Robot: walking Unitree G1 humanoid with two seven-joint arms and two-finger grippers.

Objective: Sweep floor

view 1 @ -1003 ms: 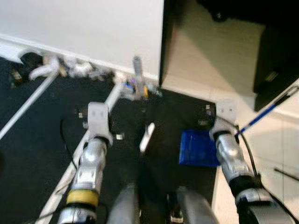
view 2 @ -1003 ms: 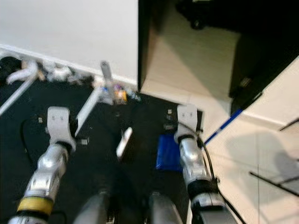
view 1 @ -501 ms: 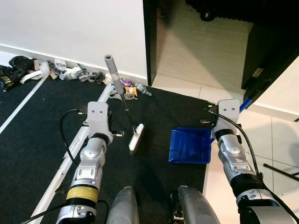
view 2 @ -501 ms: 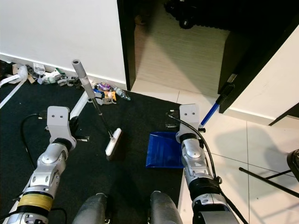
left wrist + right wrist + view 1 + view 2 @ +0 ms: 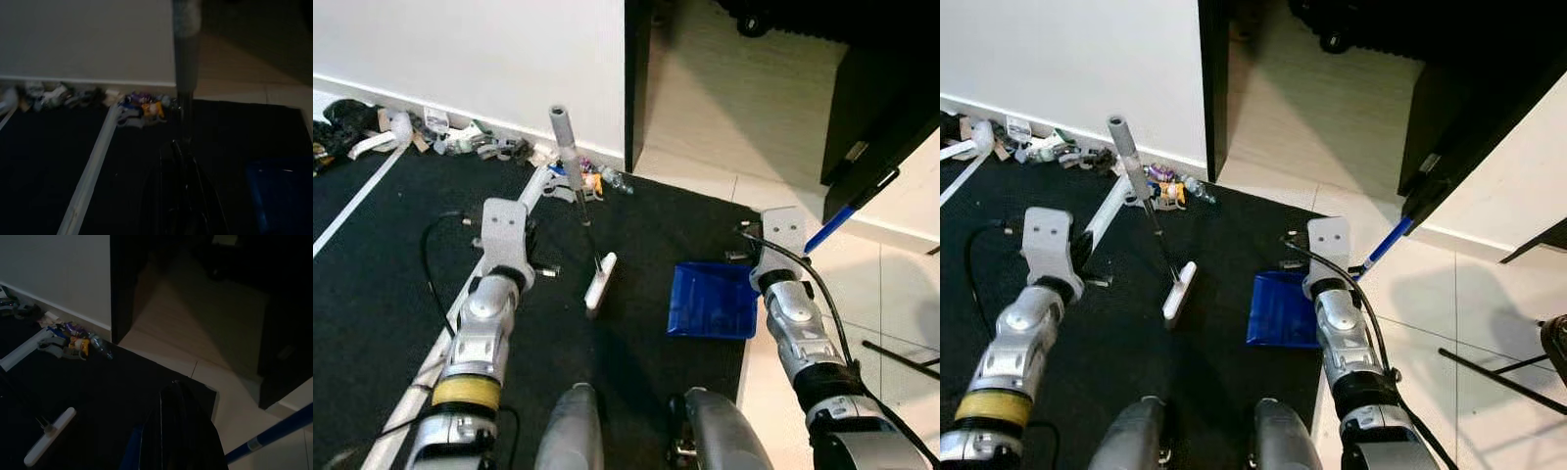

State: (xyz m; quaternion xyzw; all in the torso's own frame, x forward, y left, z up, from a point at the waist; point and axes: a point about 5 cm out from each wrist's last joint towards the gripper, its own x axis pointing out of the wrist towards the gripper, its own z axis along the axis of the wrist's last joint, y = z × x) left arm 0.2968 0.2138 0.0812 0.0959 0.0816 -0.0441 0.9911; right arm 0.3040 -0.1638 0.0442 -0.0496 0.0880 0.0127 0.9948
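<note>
The broom [image 5: 585,240] stands upright on the black mat [image 5: 391,255], and the blue dustpan [image 5: 712,301] lies just beside. Litter [image 5: 578,179] lies along the wall. The left tool [image 5: 178,196] and right tool [image 5: 178,431] are closed.

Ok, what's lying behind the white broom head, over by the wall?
Behind the white broom head, small mixed litter lies on the black mat along the white skirting board. What the pieces are is too small to tell.

Both arms reach forward; left pincer [image 5: 178,205] and right pincer [image 5: 178,431] shut.
</note>
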